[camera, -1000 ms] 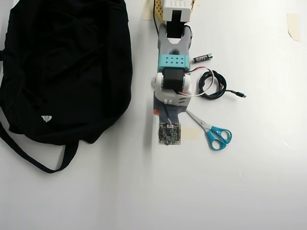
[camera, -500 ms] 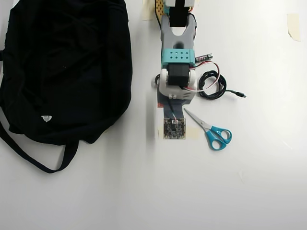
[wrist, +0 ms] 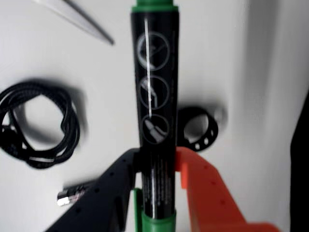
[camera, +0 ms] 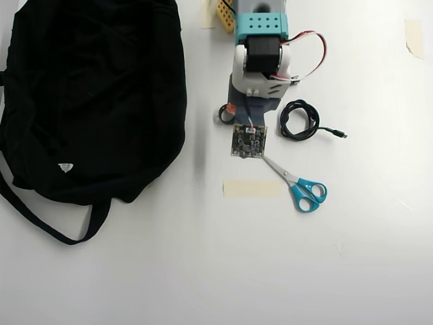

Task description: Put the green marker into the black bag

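Note:
In the wrist view the green marker [wrist: 155,96], a dark barrel with green ends, runs straight up the middle of the picture. My gripper [wrist: 157,164] is shut on it near its lower end, with the black finger [wrist: 113,186] on the left and the orange finger [wrist: 203,188] on the right. In the overhead view the arm and its wrist camera board [camera: 249,141] hide the marker and the fingers. The black bag [camera: 88,95] lies at the left of that view, a short way from the arm; its dark edge [wrist: 301,159] shows at the wrist view's right.
A coiled black cable [camera: 300,120] lies right of the arm, and blue-handled scissors [camera: 298,184] lie below it. A tape strip [camera: 252,188] is stuck on the table. A small black ring [wrist: 197,128] and a battery [wrist: 75,193] lie beside the marker.
The arm has drawn back toward the top of the overhead view. The tape strip that the wrist covered is now bare, and the battery is hidden under the arm.

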You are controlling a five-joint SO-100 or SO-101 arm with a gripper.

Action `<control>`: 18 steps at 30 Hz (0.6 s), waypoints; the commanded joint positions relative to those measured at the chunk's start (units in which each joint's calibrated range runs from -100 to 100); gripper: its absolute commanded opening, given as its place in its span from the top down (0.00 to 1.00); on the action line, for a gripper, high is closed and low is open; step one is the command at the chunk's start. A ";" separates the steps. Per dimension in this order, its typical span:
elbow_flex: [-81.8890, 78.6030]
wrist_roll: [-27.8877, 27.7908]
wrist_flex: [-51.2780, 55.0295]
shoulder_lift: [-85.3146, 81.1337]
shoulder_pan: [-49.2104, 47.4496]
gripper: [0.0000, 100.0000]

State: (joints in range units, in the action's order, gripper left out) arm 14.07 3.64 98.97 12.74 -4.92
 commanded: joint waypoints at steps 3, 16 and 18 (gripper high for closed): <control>-7.78 1.97 0.69 -12.58 -0.16 0.98; -22.43 5.75 0.17 -30.17 6.19 0.98; -22.25 5.75 0.08 -30.17 9.19 0.98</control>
State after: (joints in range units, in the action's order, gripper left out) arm -8.65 9.21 98.88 -14.65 0.07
